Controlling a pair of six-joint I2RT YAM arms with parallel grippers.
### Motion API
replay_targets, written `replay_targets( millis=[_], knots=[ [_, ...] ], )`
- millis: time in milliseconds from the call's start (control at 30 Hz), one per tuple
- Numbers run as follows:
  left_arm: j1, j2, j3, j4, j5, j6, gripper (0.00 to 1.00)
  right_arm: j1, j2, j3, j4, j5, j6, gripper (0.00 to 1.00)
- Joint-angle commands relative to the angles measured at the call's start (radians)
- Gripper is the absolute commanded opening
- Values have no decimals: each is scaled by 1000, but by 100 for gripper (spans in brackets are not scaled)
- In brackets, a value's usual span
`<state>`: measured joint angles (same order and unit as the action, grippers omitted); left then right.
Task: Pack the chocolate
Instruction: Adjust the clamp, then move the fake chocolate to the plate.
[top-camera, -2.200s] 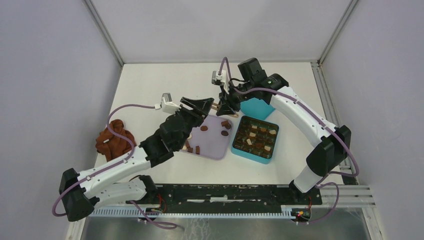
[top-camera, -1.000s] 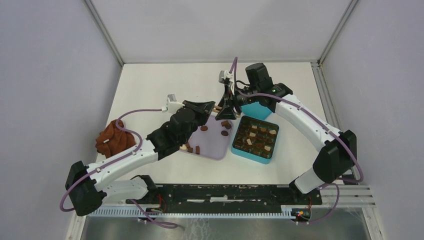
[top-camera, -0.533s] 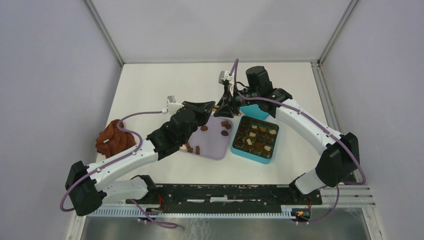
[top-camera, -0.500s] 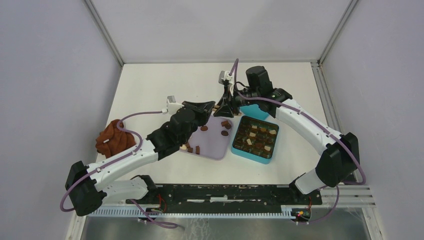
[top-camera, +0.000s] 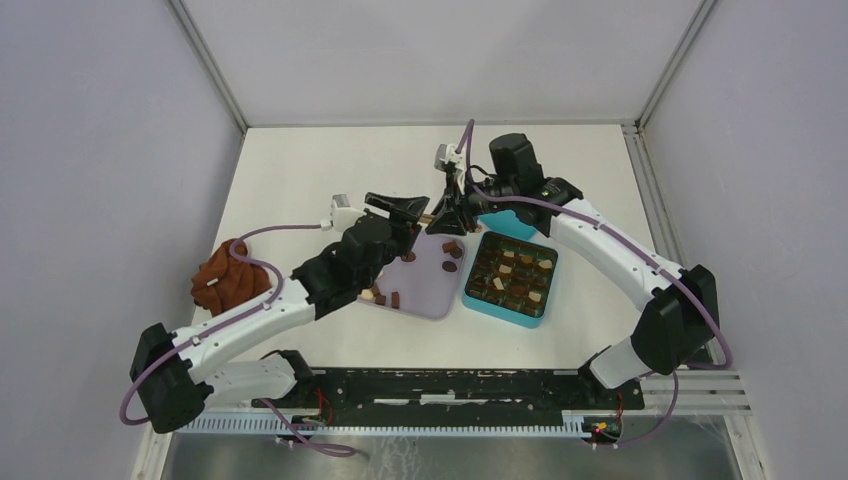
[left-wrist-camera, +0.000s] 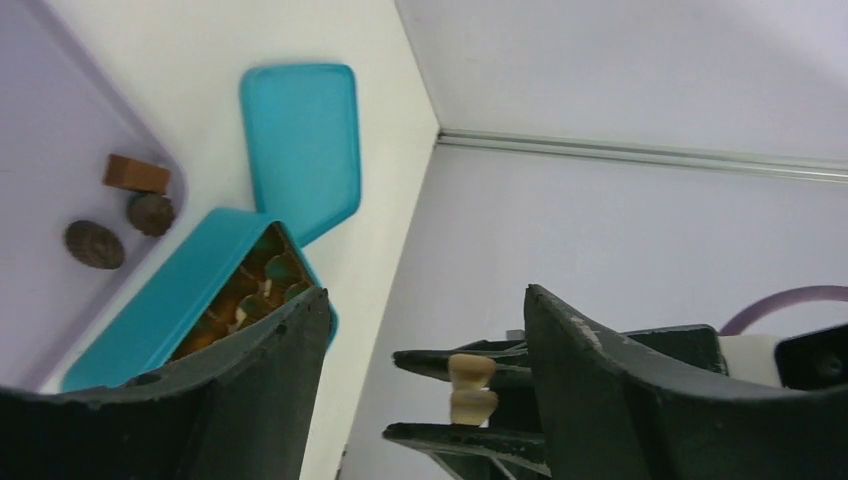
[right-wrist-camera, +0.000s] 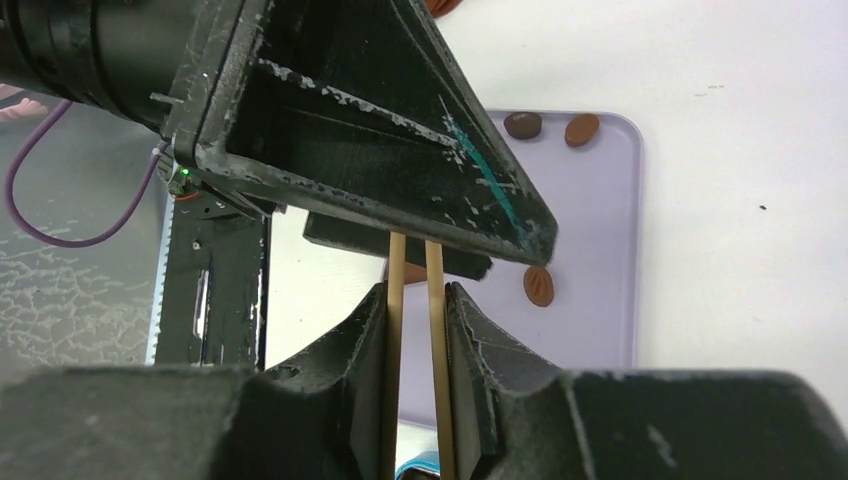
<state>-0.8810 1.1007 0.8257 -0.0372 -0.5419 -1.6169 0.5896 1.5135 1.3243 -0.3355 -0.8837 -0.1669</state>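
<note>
Small brown chocolate pieces (top-camera: 450, 250) lie on a lilac tray (top-camera: 425, 300); more fill the open teal box (top-camera: 511, 278). My right gripper (top-camera: 447, 215) is shut on a pair of thin tan wooden tongs (right-wrist-camera: 393, 300), one stick pressed against each pad. My right gripper (right-wrist-camera: 415, 292) holds them above the tray's far edge. My left gripper (top-camera: 400, 212) faces it, open, nothing between its fingers. In the left wrist view my left gripper (left-wrist-camera: 425, 300) frames the tongs' cream ends (left-wrist-camera: 472, 388). The tongs' far end is hidden behind a left finger (right-wrist-camera: 370, 150).
The teal lid (left-wrist-camera: 300, 145) lies flat beyond the box (left-wrist-camera: 175, 300), under the right arm. A rust-brown cloth lump (top-camera: 228, 280) sits at the table's left edge. Three pieces (left-wrist-camera: 135, 173) rest near the tray's corner beside the box.
My left gripper has opened and let go of the tongs. My right gripper has closed further onto them. Both arms have stayed almost in place.
</note>
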Motion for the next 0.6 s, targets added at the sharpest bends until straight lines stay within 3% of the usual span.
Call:
replay_targets(
  millis=[0, 300, 567],
  knots=[
    [4, -57, 82, -195, -75, 119, 80, -5, -23, 28, -37, 7, -55, 26],
    [20, -139, 350, -607, -222, 558, 81, 17, 22, 65, -191, 140, -244, 34],
    [150, -97, 515, -758, -176, 788, 81, 102, 67, 64, -253, 293, -368, 41]
  ],
)
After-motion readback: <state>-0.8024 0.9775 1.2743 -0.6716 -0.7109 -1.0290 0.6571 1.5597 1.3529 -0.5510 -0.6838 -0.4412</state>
